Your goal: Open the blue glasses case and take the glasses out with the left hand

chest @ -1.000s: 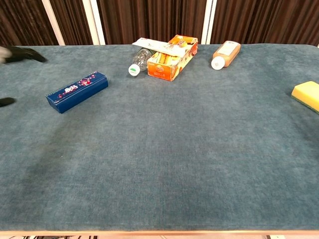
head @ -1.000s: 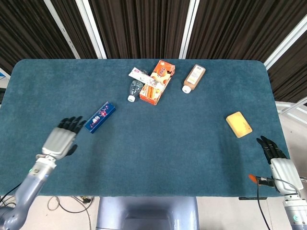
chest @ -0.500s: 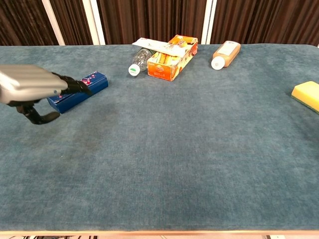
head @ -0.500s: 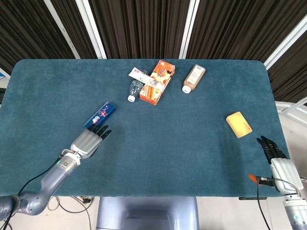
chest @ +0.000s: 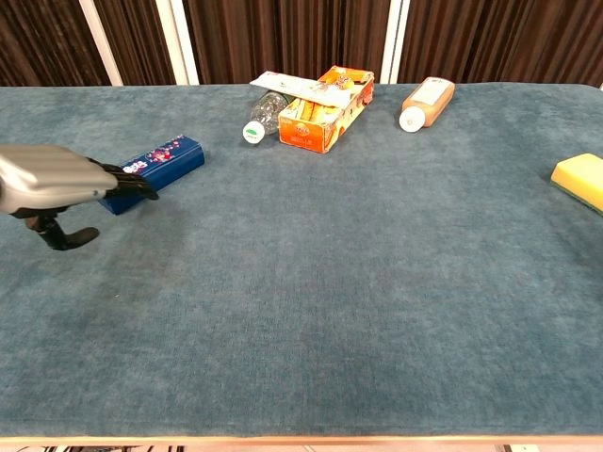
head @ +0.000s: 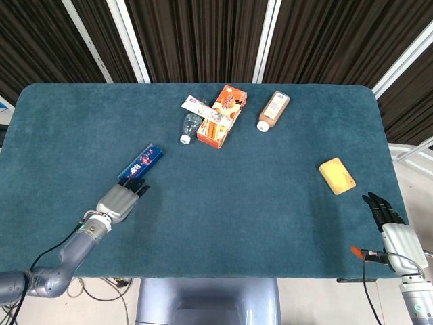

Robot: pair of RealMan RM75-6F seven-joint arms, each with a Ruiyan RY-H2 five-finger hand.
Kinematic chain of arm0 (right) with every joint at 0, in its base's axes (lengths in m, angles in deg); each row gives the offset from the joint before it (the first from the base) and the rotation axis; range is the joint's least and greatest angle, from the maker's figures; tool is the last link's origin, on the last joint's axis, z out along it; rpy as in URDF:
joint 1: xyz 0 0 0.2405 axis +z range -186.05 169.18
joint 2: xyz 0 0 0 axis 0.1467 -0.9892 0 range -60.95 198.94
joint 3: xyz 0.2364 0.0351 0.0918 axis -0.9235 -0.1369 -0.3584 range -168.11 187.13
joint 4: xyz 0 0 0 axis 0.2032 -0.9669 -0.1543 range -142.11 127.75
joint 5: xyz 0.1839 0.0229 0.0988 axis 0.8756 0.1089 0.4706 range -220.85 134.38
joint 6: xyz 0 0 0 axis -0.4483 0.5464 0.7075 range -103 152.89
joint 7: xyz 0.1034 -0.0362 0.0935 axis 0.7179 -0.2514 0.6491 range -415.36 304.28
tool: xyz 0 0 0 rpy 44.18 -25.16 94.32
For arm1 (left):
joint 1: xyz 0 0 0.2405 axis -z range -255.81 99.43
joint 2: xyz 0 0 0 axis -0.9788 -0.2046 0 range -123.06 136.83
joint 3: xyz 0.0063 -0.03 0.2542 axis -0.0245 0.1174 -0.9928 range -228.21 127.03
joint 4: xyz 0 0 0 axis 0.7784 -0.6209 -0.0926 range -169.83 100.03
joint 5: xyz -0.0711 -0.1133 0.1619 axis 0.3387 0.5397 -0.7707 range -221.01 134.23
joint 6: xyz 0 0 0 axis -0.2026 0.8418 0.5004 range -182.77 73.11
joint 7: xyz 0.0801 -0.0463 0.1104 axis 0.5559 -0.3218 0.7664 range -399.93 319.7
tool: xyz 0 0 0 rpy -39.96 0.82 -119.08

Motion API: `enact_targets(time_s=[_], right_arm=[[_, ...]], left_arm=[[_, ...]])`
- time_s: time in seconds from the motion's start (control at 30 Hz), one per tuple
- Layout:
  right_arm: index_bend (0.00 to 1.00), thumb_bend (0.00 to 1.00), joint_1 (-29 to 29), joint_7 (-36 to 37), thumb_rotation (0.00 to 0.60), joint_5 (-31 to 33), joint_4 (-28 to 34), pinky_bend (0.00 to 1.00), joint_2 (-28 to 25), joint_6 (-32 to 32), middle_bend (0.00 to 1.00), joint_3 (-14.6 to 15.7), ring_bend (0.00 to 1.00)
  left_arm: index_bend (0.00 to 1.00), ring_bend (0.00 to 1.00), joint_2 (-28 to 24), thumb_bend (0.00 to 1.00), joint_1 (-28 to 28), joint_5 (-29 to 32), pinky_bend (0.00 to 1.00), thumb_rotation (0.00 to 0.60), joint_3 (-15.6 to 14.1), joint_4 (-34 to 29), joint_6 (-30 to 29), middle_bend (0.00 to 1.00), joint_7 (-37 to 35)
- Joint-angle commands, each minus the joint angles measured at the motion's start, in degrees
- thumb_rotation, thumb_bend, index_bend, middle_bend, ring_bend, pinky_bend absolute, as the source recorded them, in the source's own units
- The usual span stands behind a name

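The blue glasses case (head: 141, 162) (chest: 158, 164) lies closed on the teal table at the left, with a flower print on its lid. My left hand (head: 120, 200) (chest: 58, 181) hovers just in front of the case's near end, palm down, fingers stretched toward it and thumb hanging below. It holds nothing. Whether the fingertips touch the case I cannot tell. My right hand (head: 391, 223) rests off the table's right front corner, fingers apart and empty; the chest view does not show it. The glasses are hidden.
At the back middle lie an orange box (head: 221, 115) (chest: 323, 108), a clear plastic bottle (head: 190, 127) (chest: 261, 114) and a white tube (head: 196, 104). A brown bottle (head: 273, 110) (chest: 427, 103) lies to their right. A yellow sponge (head: 336, 175) (chest: 580, 180) sits at the right.
Over the last second my left hand swung in from the left to the case's near end, then drew back slightly. The right hand has stayed still.
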Motion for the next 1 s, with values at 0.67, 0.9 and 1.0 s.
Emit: enact_targets(time_s=[0.67,0.9,1.0], right_arm=[[0.00,0.12,-0.3,-0.6,0.600,0.1,0.3,0.19,0.1,0.5,0.00,0.0,0.00],[0.00,0.12,-0.1,-0.3,0.600,0.3,0.3,0.19,0.1,0.1,0.00,-0.1,0.00],[0.00,0.13,0.0,-0.2,0.600,0.2,0.4,0.19,0.0,-0.1,0.00,-0.1,0.00]], left_arm=[[0.01,0.00,-2.8,0.54,-2.2,-0.2,0.12,0.600,-1.2,6.9,-1.3,0.00,-10.2],[0.00,0.00,-4.8,0.54,-3.6,-4.9,0.12,0.600,2.8,3.8,-3.5,0.00,-19.6],[0.00,0.00,-4.8,0.54,-2.4,-3.5,0.12,0.600,4.3,4.0,-2.0,0.00,-20.5]])
